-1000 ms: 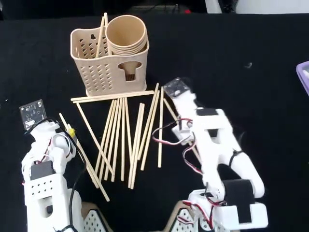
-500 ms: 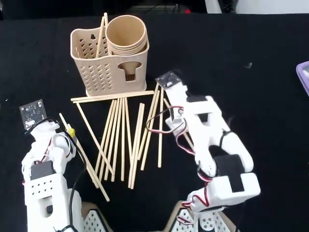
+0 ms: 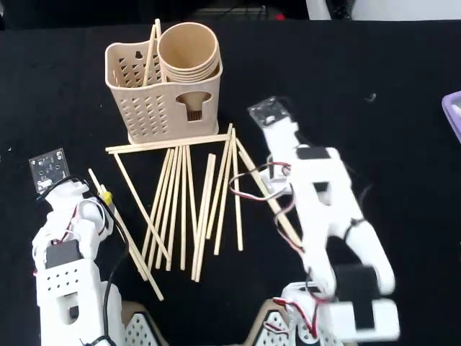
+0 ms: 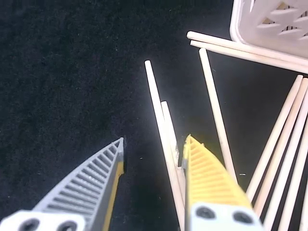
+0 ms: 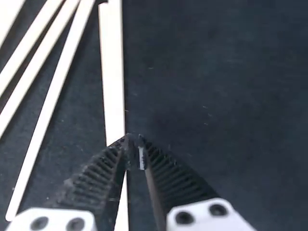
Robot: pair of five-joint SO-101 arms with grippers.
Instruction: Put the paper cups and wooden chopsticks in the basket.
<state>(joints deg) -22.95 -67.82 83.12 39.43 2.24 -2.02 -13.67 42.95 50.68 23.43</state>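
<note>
Two chopsticks side by side ran straight ahead from under the right pincer (image 5: 133,150), whose jaws were pressed together over the pair, not clearly pinching. The step called for spreading them, straddling it and closing squarely before lifting toward the basket (image 3: 155,108) beyond.

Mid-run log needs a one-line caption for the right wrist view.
Right gripper, fingers shut over two wooden chopsticks lying on the black table, other chopsticks alongside.

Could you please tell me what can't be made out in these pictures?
High view: how many paper cups are stacked; the basket wall hides them.
Right wrist view: whether the right gripper pinches a chopstick; its fingers cover it.
High view: the purple object, cut by the edge.
</note>
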